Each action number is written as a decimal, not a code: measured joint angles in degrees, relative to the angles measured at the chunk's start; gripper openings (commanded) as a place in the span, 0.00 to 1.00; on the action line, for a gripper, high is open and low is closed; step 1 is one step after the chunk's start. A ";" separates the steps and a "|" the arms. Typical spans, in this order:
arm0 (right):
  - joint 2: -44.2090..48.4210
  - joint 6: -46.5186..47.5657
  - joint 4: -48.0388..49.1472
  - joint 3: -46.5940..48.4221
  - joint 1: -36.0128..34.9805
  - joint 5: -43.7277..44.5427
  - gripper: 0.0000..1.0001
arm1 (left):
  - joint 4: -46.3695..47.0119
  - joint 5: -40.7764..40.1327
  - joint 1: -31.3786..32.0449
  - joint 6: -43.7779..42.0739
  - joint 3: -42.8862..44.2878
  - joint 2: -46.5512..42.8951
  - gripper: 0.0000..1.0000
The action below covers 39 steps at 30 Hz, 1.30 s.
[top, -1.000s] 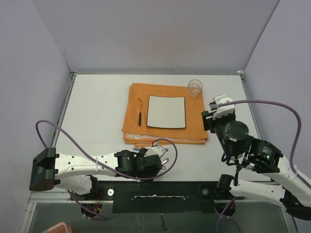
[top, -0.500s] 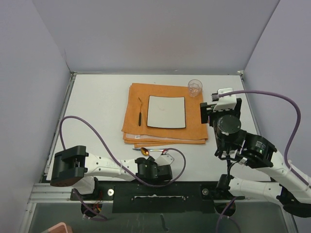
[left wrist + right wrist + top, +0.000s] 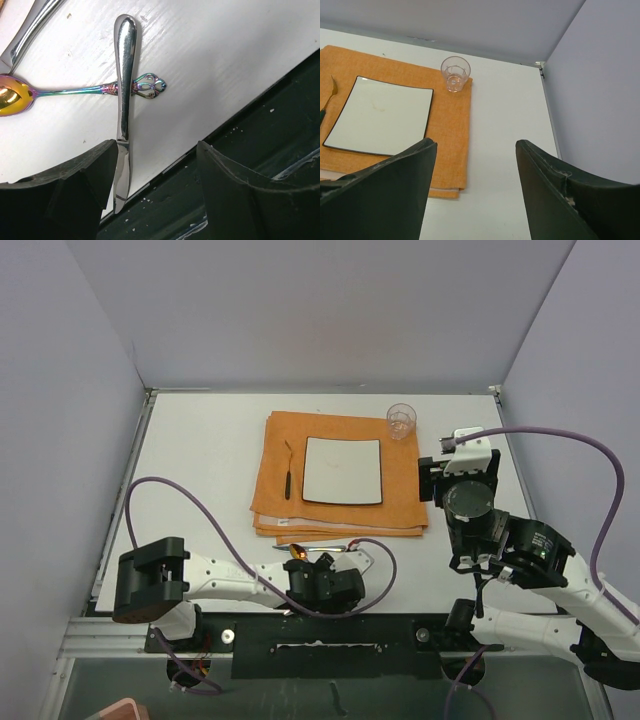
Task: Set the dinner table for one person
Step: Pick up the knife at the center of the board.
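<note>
The dinner table (image 3: 200, 470) is a white-grey top. On it lies an orange cloth (image 3: 275, 465) with a white square plate (image 3: 343, 470), a dark-handled fork (image 3: 288, 478) left of the plate, and a clear glass (image 3: 401, 420) at its far right corner. A gold-bowled iridescent spoon (image 3: 70, 91) lies near the table's front edge with a silver knife (image 3: 125, 75) across its handle. My left gripper (image 3: 157, 170) is open and empty over that edge, the knife's tip beside its left finger. My right gripper (image 3: 475, 165) is open and empty, right of the cloth.
A second silver utensil handle (image 3: 30, 30) lies beside the spoon's bowl. The black mounting rail (image 3: 300, 625) runs just past the table's front edge. Grey walls close the left, far and right sides. Purple cables loop off both arms.
My left arm shifted right along the front edge and the gripper came down by the knife. My right gripper shifted slightly right.
</note>
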State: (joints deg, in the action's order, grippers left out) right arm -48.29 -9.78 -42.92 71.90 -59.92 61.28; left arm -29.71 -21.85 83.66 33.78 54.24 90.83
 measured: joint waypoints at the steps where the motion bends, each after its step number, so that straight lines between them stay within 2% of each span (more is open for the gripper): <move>1: 0.00 -0.13 -0.22 0.00 0.00 0.00 0.64 | 0.35 0.00 -0.28 -0.04 -0.17 0.00 0.63; 14: -0.15 -2.14 -2.03 0.00 0.00 -0.83 0.59 | 3.52 1.05 -6.23 -1.73 -4.63 -0.02 0.63; 20: -0.42 -1.51 -1.97 0.00 0.00 -0.85 0.57 | 4.52 1.79 -6.88 -2.40 -4.92 -0.02 0.62; 22: -0.42 -1.20 -1.77 0.00 0.00 -0.85 0.57 | 4.76 2.05 -6.88 -2.51 -4.92 -0.02 0.55; 27: -0.42 -1.11 -1.66 0.00 0.28 -0.85 0.57 | 5.90 2.75 -6.91 -2.38 -5.09 -0.02 0.13; 30: -0.42 -1.14 -1.62 0.00 0.28 -0.83 0.57 | 6.51 3.06 -6.91 -2.34 -5.53 -0.02 0.00; 39: -0.39 -1.01 -1.29 0.00 0.28 -0.79 0.57 | 8.31 3.04 -6.99 -1.16 -6.01 -0.09 0.00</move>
State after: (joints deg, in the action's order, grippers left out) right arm -48.69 -10.79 -44.21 71.90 -59.64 60.49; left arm -21.41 -18.81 76.66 32.62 48.23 90.74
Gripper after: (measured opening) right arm 0.567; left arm 0.052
